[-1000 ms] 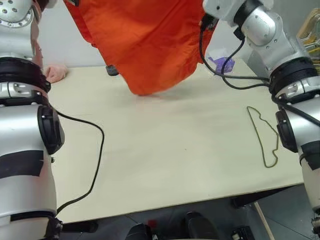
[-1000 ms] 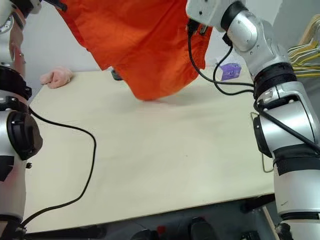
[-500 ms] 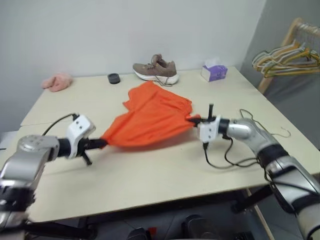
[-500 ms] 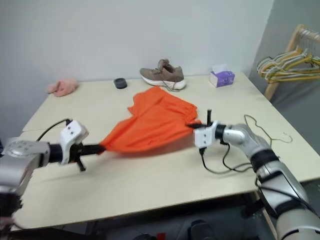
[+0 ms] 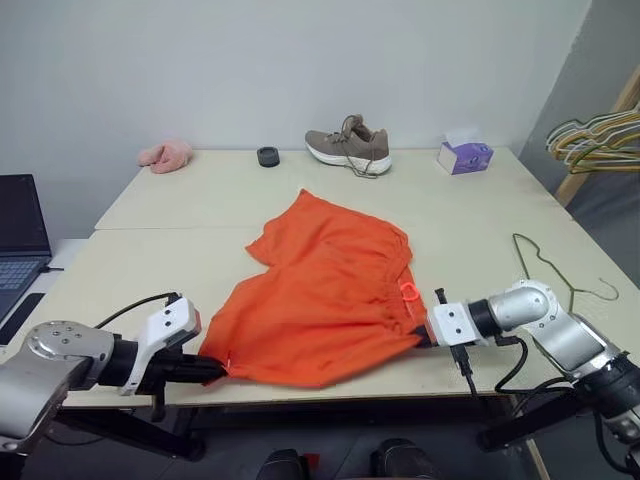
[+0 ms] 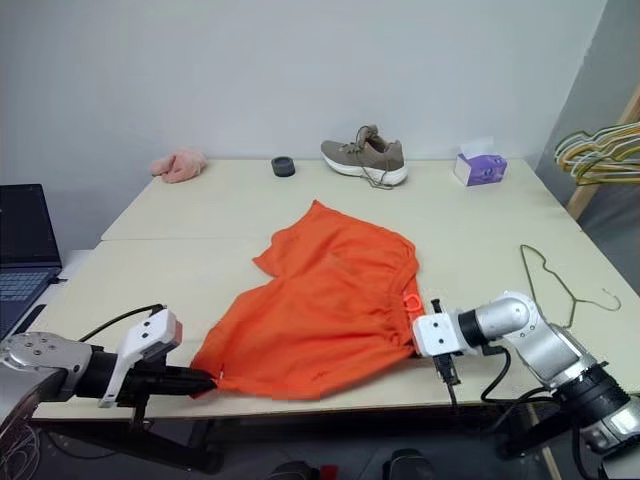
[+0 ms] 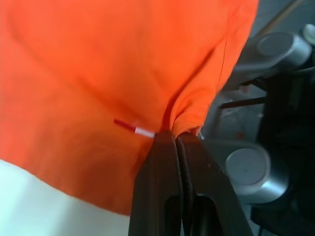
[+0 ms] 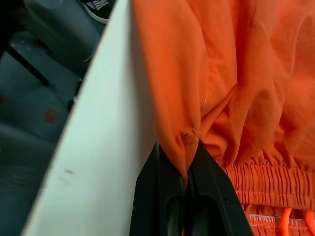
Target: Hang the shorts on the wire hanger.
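The bright orange shorts (image 5: 330,290) lie spread on the table (image 5: 180,250), waistband toward the front right, with the front hem at the table's near edge. My left gripper (image 5: 215,368) is shut on the shorts' front left corner; in the left wrist view the fabric (image 7: 123,64) bunches at its closed fingertips (image 7: 167,140). My right gripper (image 5: 420,338) is shut on the waistband's near end, with gathered elastic (image 8: 266,182) beside its tips. The thin olive wire hanger (image 5: 545,262) lies flat on the table to the right of my right gripper, apart from the shorts.
At the table's far edge sit a brown shoe (image 5: 348,146), a purple tissue box (image 5: 465,156), a small black round object (image 5: 267,156) and a pink fluffy cloth (image 5: 166,154). A laptop (image 5: 20,235) stands at the left. Bunched yellow and green hangers (image 5: 595,140) hang at the right.
The shorts came down from hanging high in front of me to lying spread on the table. Both arms dropped and pulled back toward the near edge, still gripping them.
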Motion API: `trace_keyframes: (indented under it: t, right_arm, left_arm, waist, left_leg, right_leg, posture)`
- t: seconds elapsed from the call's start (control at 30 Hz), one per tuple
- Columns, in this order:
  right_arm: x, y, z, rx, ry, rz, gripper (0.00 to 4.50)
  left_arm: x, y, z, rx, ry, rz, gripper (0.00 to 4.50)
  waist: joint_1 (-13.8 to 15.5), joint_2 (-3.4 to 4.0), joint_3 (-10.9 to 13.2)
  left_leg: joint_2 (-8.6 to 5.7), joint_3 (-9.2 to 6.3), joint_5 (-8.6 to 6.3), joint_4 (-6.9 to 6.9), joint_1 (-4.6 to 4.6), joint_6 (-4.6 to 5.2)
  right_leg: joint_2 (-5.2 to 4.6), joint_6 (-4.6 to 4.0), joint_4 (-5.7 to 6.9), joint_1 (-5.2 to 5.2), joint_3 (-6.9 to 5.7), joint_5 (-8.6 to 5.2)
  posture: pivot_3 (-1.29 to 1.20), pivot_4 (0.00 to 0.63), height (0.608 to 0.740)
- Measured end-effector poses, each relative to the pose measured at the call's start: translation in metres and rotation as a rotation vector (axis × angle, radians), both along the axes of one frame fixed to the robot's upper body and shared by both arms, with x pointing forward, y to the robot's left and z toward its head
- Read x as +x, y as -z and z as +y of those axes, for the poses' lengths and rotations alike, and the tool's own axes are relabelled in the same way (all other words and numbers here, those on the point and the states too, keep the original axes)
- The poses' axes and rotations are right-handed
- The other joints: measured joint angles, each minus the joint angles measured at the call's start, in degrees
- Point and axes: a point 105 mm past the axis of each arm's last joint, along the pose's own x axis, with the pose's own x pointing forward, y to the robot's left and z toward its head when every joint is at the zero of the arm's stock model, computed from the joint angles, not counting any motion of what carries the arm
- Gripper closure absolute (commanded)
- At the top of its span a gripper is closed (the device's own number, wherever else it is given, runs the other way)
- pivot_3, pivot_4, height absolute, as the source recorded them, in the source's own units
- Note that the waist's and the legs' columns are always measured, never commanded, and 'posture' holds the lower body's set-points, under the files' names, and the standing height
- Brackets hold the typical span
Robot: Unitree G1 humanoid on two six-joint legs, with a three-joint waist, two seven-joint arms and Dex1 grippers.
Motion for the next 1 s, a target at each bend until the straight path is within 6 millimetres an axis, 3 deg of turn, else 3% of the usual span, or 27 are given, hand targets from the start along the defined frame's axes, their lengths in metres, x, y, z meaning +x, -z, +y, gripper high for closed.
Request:
trace_keyframes:
  t: [0.2, 0.23, 0.3, 0.67, 0.77, 0.9, 1.0]
  right_arm:
    - [-0.007, -0.002, 0.003, -0.008, 0.014, 0.042, 4.47]
    - [-0.008, -0.002, 0.004, -0.012, 0.015, 0.054, 4.28]
    - [-0.01, -0.002, 0.004, -0.014, 0.015, 0.075, 3.87]
    - [-0.02, -0.009, -0.004, -0.029, 0.009, 0.158, 0.06]
    - [-0.021, -0.016, -0.005, 0.006, 0.035, 0.197, 0.0]
    - [-0.019, -0.034, 0.0, 0.118, 0.101, 0.249, 0.0]
    - [0.002, -0.054, 0.009, 0.318, 0.253, 0.217, 0.0]
  left_arm:
    - [-0.006, 0.003, -0.003, -0.007, 0.018, 0.021, 4.5]
    - [-0.007, 0.004, -0.003, -0.009, 0.016, 0.025, 4.5]
    - [-0.008, 0.003, -0.004, -0.024, 0.008, 0.041, 4.07]
    - [-0.019, -0.007, -0.001, -0.067, -0.009, 0.037, 0.85]
    - [-0.017, -0.014, -0.002, -0.081, -0.014, -0.002, 0.04]
    - [-0.002, -0.028, -0.012, -0.175, -0.037, -0.105, 0.04]
    - [0.023, -0.049, -0.031, -0.298, -0.063, -0.263, 0.04]
  waist:
    - [-0.03, -0.02, 0.0]
    - [-0.02, -0.01, 0.01]
    - [-0.02, -0.02, 0.0]
    - [0.02, -0.02, 0.01]
    - [0.12, -0.02, 0.0]
    - [0.22, -0.05, 0.0]
    - [0.39, -0.16, -0.05]
  left_leg:
    - [0.02, 0.03, -0.02, -0.03, -0.03, -0.03]
    - [0.02, 0.02, -0.02, -0.03, -0.03, -0.03]
    - [0.02, 0.02, -0.02, -0.02, -0.03, -0.03]
    - [0.03, 0.01, -0.03, -0.03, -0.02, -0.04]
    - [0.02, 0.01, -0.03, -0.02, -0.01, -0.05]
    - [0.02, -0.01, -0.03, -0.02, -0.03, -0.05]
    - [0.01, -0.04, -0.03, 0.03, -0.03, -0.05]
  right_leg:
    - [0.04, 0.2, -0.02, -0.04, -0.01, 0.1]
    - [0.04, 0.24, -0.02, -0.07, -0.01, 0.12]
    - [0.04, 0.22, -0.02, -0.06, -0.02, 0.11]
    - [0.01, -0.07, -0.05, -0.07, -0.02, -0.06]
    - [0.0, -0.07, -0.06, -0.05, -0.01, -0.06]
    - [-0.02, -0.06, -0.07, -0.03, -0.03, -0.05]
    - [0.01, 0.02, -0.06, 0.01, -0.03, 0.0]
  posture:
    - [-0.09, 0.011, 0.74]
    - [-0.09, 0.01, 0.74]
    - [-0.09, 0.01, 0.74]
    - [-0.07, 0.008, 0.74]
    - [-0.07, 0.008, 0.74]
    - [-0.08, 0.011, 0.74]
    - [-0.09, 0.013, 0.74]
